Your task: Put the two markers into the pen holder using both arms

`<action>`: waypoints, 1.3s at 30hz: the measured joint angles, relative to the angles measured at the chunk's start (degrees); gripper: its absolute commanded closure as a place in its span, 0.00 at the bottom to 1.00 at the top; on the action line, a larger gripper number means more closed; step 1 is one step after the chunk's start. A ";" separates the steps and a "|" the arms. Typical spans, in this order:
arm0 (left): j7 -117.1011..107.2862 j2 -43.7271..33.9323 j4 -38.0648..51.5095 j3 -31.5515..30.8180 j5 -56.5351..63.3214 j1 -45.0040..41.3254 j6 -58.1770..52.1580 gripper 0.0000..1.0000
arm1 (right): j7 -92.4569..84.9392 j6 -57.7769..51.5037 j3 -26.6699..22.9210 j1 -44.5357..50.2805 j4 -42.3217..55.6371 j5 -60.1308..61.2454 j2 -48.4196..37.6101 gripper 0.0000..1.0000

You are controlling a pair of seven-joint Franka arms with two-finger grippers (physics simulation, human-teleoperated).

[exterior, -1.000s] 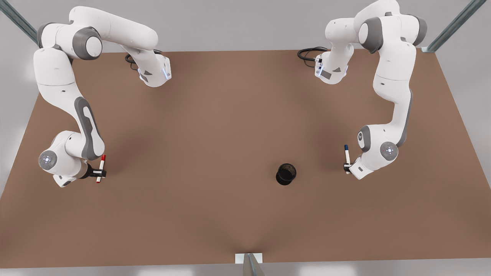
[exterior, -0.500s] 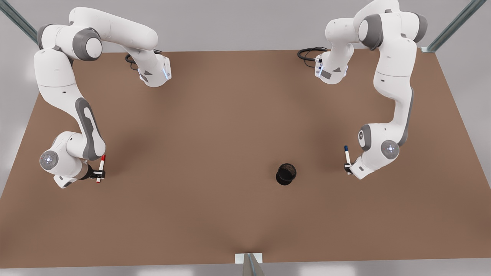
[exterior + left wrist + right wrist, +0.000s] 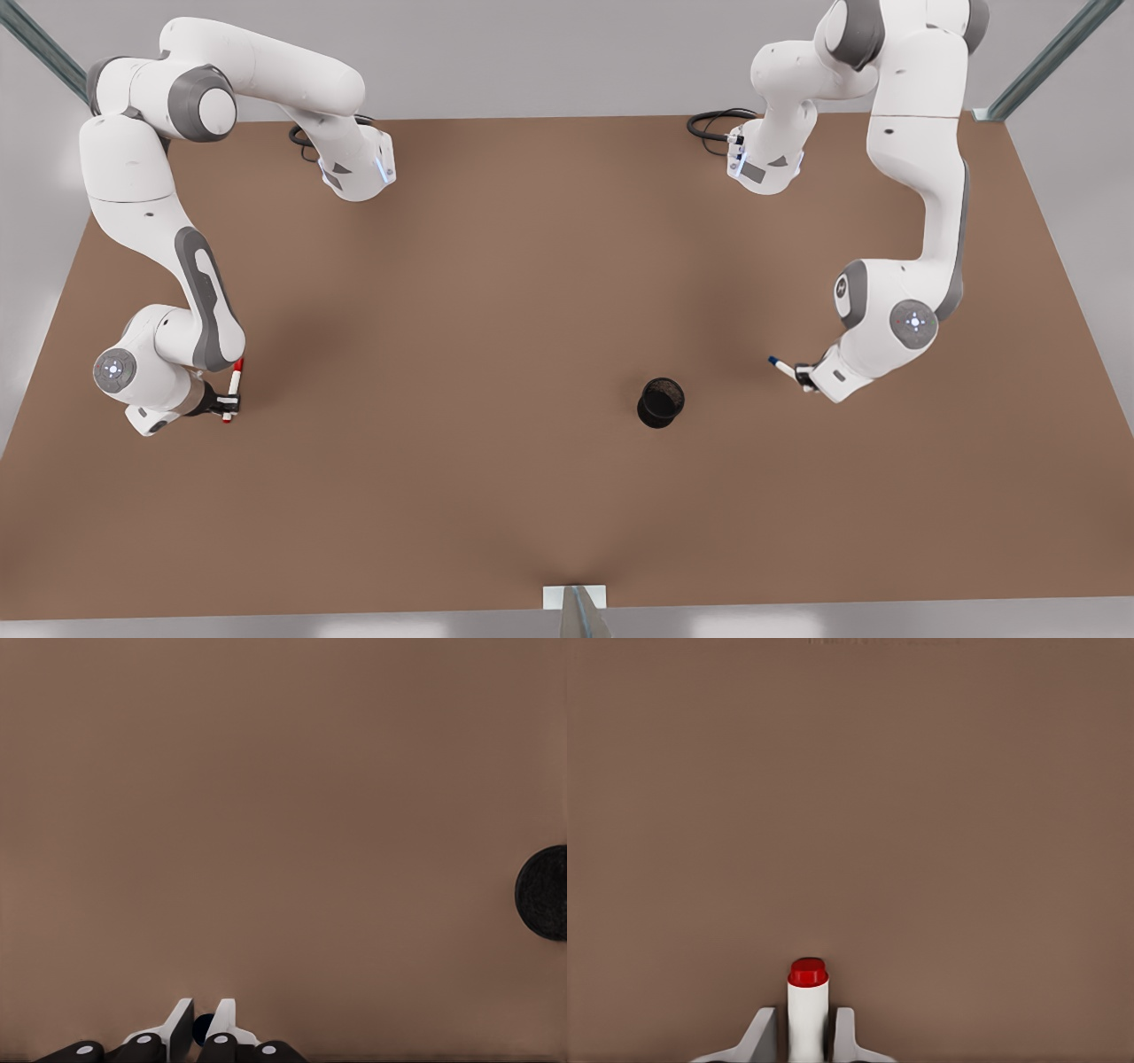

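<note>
My left gripper (image 3: pixel 804 376) is on the front view's right, shut on the blue-capped marker (image 3: pixel 780 364), which is lifted and tilted, its cap pointing to the front view's left. In the left wrist view the marker's dark end (image 3: pixel 204 1028) sits between the fingers (image 3: pixel 181 1028), with the black pen holder (image 3: pixel 542 892) at the frame's edge. The pen holder (image 3: pixel 661 401) stands upright on the table, left of that gripper. My right gripper (image 3: pixel 229 401), at the front view's left, is shut on the red-capped marker (image 3: pixel 233 390); its red end (image 3: pixel 807 973) shows in the right wrist view.
The brown table (image 3: pixel 496 292) spans the scene. Black cables (image 3: pixel 713 124) lie by the arm bases at the back. A small metal bracket (image 3: pixel 574 598) sits at the front edge, and slanted frame posts (image 3: pixel 1045 62) stand at the back corners.
The left arm has risen and turned, swinging the blue marker from pointing away to pointing toward the front view's left. The right gripper with the red marker has barely moved.
</note>
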 measured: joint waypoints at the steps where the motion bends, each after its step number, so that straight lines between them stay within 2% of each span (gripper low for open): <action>1: -0.51 -0.46 0.62 -0.08 -0.01 -0.51 -1.06 0.79 | -0.03 0.01 0.00 0.00 0.00 0.00 0.00 0.59; 5: -3.42 -2.17 5.07 -0.19 -0.10 -3.97 -5.59 0.79 | -0.15 0.09 0.00 0.00 0.00 0.00 0.21 0.60; 10: -8.88 -1.82 13.38 -0.23 -0.29 -9.63 -11.30 0.79 | -0.31 0.14 0.00 0.00 0.00 0.06 0.35 0.70; 19: -21.04 4.20 23.29 -0.24 -0.32 -14.92 -14.72 0.79 | -1.06 -0.06 0.01 0.17 0.46 0.43 0.19 0.75; 21: -23.42 5.03 24.53 -0.21 -0.29 -15.05 -14.87 0.79 | -1.38 -1.48 0.19 0.46 4.26 0.49 -0.32 0.75; 26: -28.93 6.71 27.96 -0.20 -0.22 -15.92 -15.12 0.79 | -1.96 -14.21 4.48 3.14 22.46 0.51 -3.02 0.75; 30: -32.81 8.07 28.84 -0.16 -0.16 -17.19 -15.12 0.79 | -1.01 -23.18 9.46 4.73 24.56 0.64 -9.81 0.75; 35: -36.59 9.31 27.29 -0.08 1.58 -19.62 -15.29 0.79 | 3.63 -31.73 21.87 4.79 25.11 0.70 -14.31 0.75; 36: -37.23 9.50 27.01 -0.08 2.04 -19.91 -15.34 0.71 | 4.64 -32.95 23.65 4.95 25.51 0.71 -14.38 0.75; 37: -37.72 9.64 26.86 -0.10 2.25 -20.03 -15.36 0.12 | 5.64 -33.95 25.58 4.87 25.71 0.78 -14.34 0.75; 38: -38.13 9.72 26.80 -0.10 2.31 -20.09 -15.35 0.00 | 6.66 -34.76 27.16 5.06 25.88 0.82 -14.32 0.75; 39: -38.45 9.72 26.79 -0.10 2.23 -20.12 -15.29 0.00 | 7.75 -35.43 28.74 5.57 26.48 0.85 -14.27 0.75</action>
